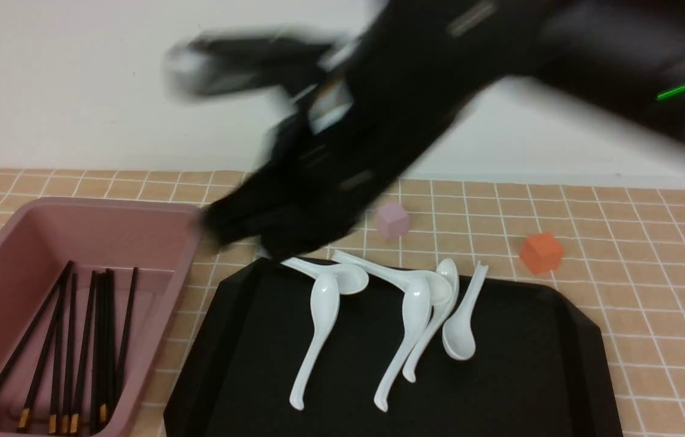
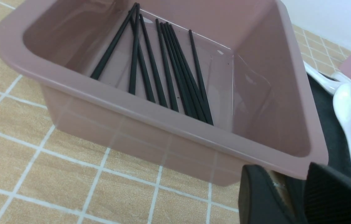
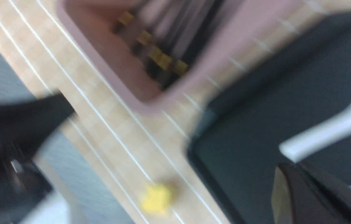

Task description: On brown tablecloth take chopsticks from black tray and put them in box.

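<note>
Several black chopsticks (image 1: 75,346) with gold ends lie inside the pink box (image 1: 75,209) at the left of the brown tablecloth (image 1: 651,273). The left wrist view looks down on those chopsticks (image 2: 169,71) in the box (image 2: 163,124). The black tray (image 1: 530,364) beside the box carries only white spoons (image 1: 318,328). My right gripper (image 1: 227,227), motion-blurred, hangs over the tray's far left corner, shut and empty (image 3: 290,168). My left gripper (image 2: 290,174) sits outside the box's near corner, its fingers a narrow gap apart with nothing between them.
A small pink cube (image 1: 392,220) and an orange cube (image 1: 541,252) stand on the cloth behind the tray. A small yellow thing (image 3: 156,197) lies on the cloth near the table edge. The right arm crosses above the tray's back.
</note>
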Controlling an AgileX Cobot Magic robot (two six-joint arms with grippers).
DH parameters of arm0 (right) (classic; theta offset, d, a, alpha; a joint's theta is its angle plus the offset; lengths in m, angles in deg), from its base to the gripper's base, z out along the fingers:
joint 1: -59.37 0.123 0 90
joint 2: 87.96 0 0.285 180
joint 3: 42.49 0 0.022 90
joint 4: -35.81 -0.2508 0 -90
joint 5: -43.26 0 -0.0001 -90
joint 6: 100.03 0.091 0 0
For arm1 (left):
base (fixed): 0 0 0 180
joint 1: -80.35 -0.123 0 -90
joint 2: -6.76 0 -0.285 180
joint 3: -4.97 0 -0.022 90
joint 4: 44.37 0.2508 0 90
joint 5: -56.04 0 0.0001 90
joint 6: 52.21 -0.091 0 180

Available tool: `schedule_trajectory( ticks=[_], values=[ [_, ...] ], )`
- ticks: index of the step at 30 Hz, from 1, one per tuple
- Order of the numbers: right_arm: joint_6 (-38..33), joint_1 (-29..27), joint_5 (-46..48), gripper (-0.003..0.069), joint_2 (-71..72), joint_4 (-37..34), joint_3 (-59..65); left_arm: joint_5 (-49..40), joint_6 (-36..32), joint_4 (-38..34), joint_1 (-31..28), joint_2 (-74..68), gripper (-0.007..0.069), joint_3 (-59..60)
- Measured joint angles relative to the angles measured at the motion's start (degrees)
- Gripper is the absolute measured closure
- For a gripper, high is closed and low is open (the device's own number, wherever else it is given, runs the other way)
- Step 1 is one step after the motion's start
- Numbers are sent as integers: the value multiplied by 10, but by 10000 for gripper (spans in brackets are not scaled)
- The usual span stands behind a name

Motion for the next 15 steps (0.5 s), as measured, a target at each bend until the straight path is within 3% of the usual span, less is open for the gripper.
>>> schedule_trajectory(
  ticks=[6,13,15],
  values=[
    [-1,-2,39,673,161,128,20,0,0,0,0,0,386,0],
    [-1,-2,40,671,401,155,162,0,0,0,0,0,386,0],
    [-1,-2,2,672,481,155,239,0,0,0,0,0,386,0]
  ],
)
